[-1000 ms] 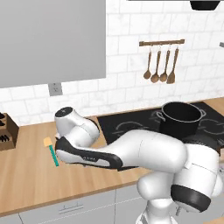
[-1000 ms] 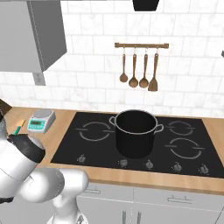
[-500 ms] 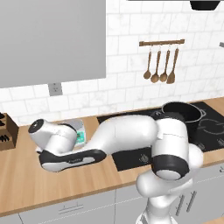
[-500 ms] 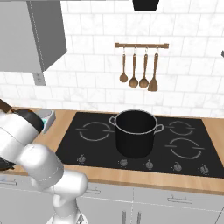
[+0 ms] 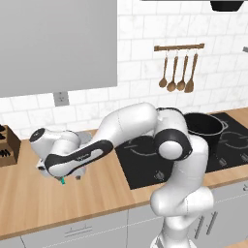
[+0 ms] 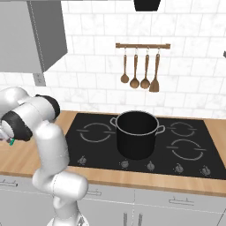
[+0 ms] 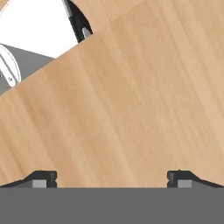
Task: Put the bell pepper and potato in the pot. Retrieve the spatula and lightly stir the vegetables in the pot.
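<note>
One gripper (image 7: pixel 112 179) shows in the hand view, its two dark fingertips (image 7: pixel 41 179) set wide apart at the bottom edge with bare wooden desk (image 7: pixel 131 100) between them and nothing held. In the left base view the arm is folded down low over the left stretch of the desk (image 5: pixel 29 203), its hand close above the wood, and a small teal sliver (image 5: pixel 62 181) pokes out from under the hand; it is too small to say what it is. The right base view catches the same teal speck (image 6: pixel 12 142) at the far left edge beside the arm. One black pot (image 6: pixel 136 133) stands upright on the black cooktop (image 6: pixel 97 145), well apart from the hand; the right base view shows its two grey side handles and five knobs (image 6: pixel 150 165) along the cooktop's front, while the left base view has the arm covering much of the pot (image 5: pixel 204 124). Its inside looks dark and I cannot tell what is in it. On the far wall one rail (image 6: pixel 142 45) carries four wooden utensils (image 6: pixel 134 73).
</note>
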